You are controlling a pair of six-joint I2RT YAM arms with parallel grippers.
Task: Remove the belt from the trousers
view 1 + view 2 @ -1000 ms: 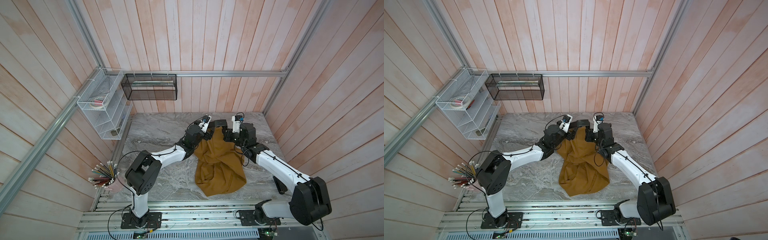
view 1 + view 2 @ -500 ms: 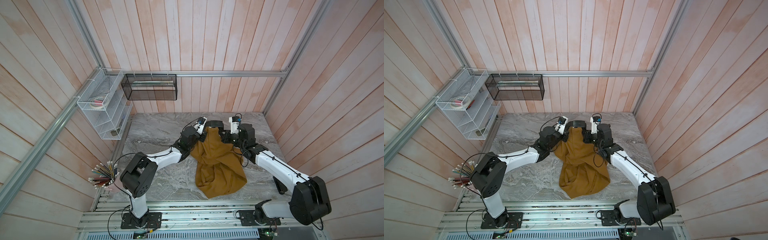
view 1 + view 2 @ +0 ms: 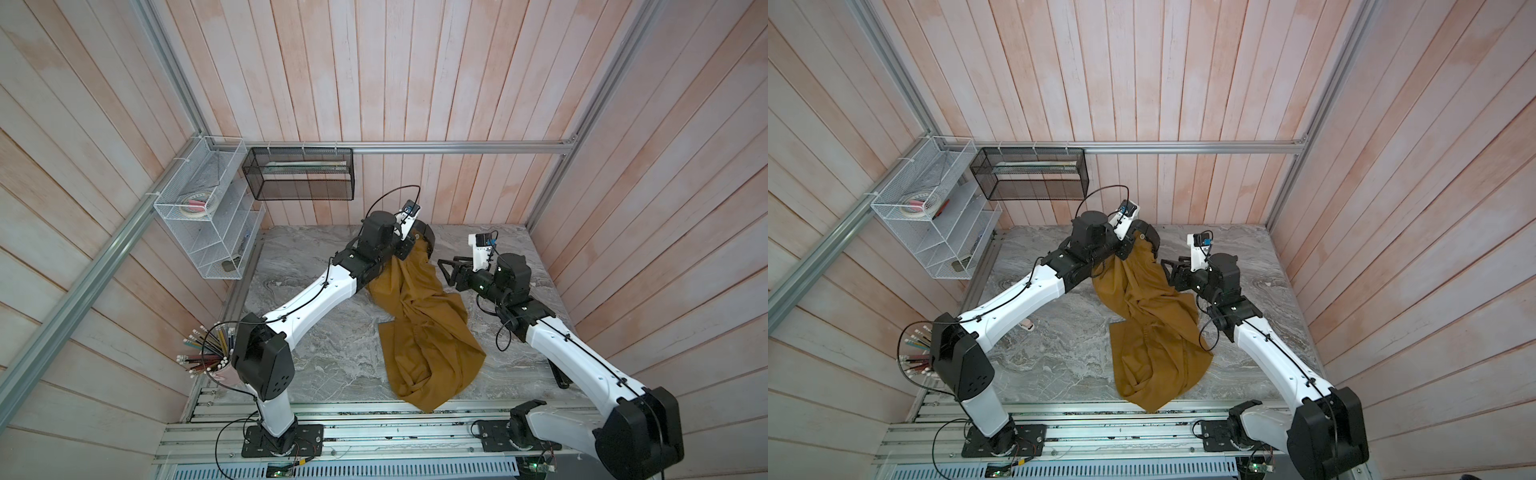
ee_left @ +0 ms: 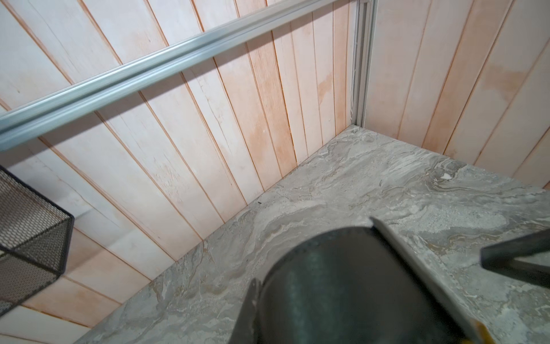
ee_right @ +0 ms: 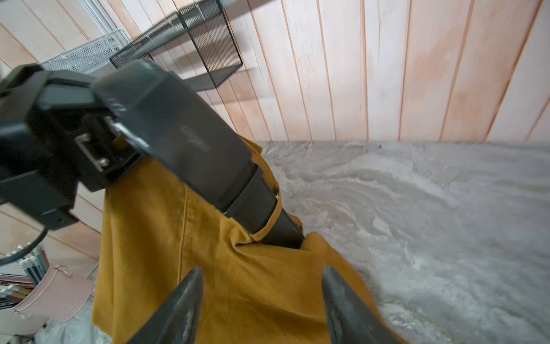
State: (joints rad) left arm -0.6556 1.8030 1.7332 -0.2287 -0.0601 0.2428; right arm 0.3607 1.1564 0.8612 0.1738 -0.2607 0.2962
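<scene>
Left hand [image 3: 410, 243], clenched on the belt [image 5: 202, 155], holds it raised at upper centre. Trousers [image 3: 419, 332] hang limp beneath. Right hand [image 3: 444, 273]: released. Belt likely smooth, pliant; pinch trousers beside loop [image 5: 278, 205].

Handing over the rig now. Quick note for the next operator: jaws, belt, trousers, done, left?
Left gripper: jaws shut on the belt at the waist, raised over the back of the table.
Right gripper: jaws open, holding nothing, close beside the trousers.
Trousers: waist hangs from the belt, legs trail toward the front edge.
Done: belt gripped and lifted.
Left: belt passes through at least one loop; pull it out, probably while the right pins the fabric.
</scene>
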